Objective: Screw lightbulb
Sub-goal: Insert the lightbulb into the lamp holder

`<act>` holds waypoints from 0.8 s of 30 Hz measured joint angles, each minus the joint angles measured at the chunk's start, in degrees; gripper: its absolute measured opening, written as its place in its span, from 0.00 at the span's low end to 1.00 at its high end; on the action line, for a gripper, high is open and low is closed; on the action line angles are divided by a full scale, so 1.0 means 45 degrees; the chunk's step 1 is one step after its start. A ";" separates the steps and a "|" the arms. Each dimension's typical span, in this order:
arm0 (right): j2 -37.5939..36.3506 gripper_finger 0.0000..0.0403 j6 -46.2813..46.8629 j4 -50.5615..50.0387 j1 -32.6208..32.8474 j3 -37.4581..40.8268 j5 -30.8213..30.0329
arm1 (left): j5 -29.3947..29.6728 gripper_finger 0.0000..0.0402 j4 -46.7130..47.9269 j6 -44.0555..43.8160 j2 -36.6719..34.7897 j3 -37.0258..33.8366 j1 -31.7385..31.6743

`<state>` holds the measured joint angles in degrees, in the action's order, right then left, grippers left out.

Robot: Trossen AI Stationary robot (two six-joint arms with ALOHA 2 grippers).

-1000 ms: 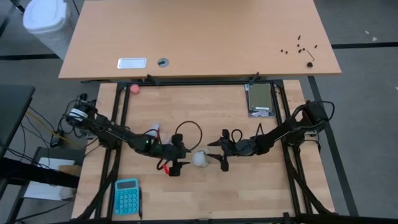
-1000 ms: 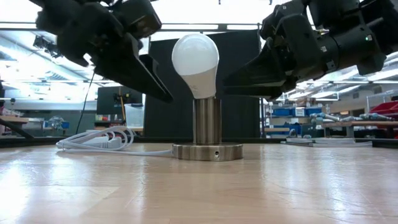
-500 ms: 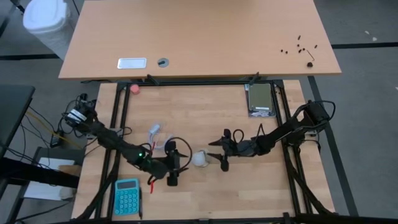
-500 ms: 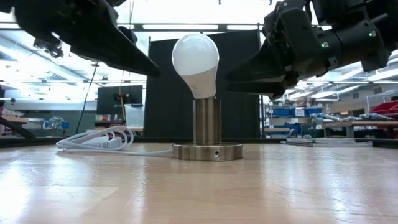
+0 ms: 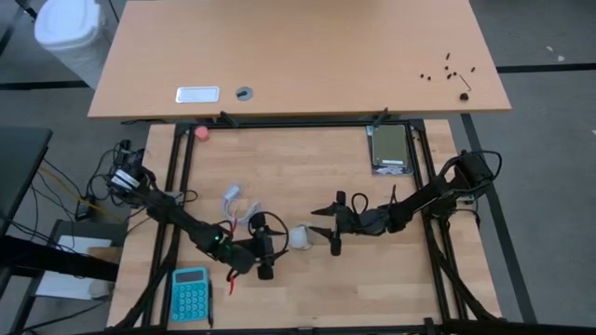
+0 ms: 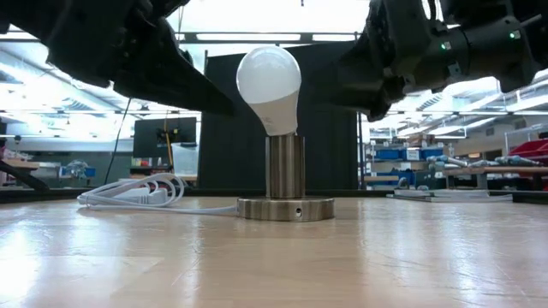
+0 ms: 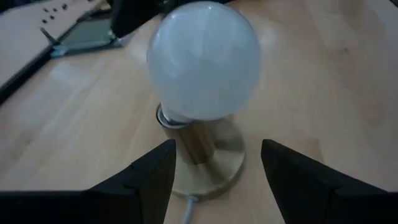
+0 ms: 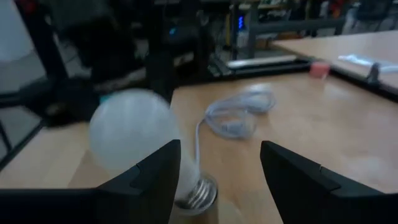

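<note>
Wooden bench [image 6: 274, 257] seen level: white frosted lightbulb [image 6: 269, 85] stands upright, globe up; wrist views show both hands spread, gripping nothing.

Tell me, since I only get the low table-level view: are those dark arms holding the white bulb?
Observer: No. From above, the left gripper and right gripper sit either side of the lightbulb, jaws open, not touching it.
Operator: Is it screwed fully in?
Observer: The right wrist view shows silvery thread exposed above the socket.
Operator: Anything else on the table?
Observer: A teal calculator lies near the left arm.
</note>
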<state>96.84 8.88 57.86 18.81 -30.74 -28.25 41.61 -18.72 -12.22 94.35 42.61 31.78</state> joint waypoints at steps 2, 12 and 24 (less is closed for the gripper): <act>0.0000 0.58 -0.0010 0.0668 -0.0019 0.0000 0.0341 | 0.0145 0.61 -0.0486 0.0254 0.0110 0.0000 -0.0050; 0.0121 0.58 -0.1323 0.0773 0.0508 -0.0783 0.1423 | 0.0542 0.61 -0.0647 0.0622 0.0184 0.0005 -0.0536; 0.0126 0.58 -0.0969 -0.0514 0.0291 -0.1093 0.1590 | -0.0498 0.61 -0.1125 0.0951 0.0426 0.0005 -0.0740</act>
<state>97.41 4.52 55.55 20.12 -35.66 -21.09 39.37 -23.78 -7.95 96.26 42.63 28.45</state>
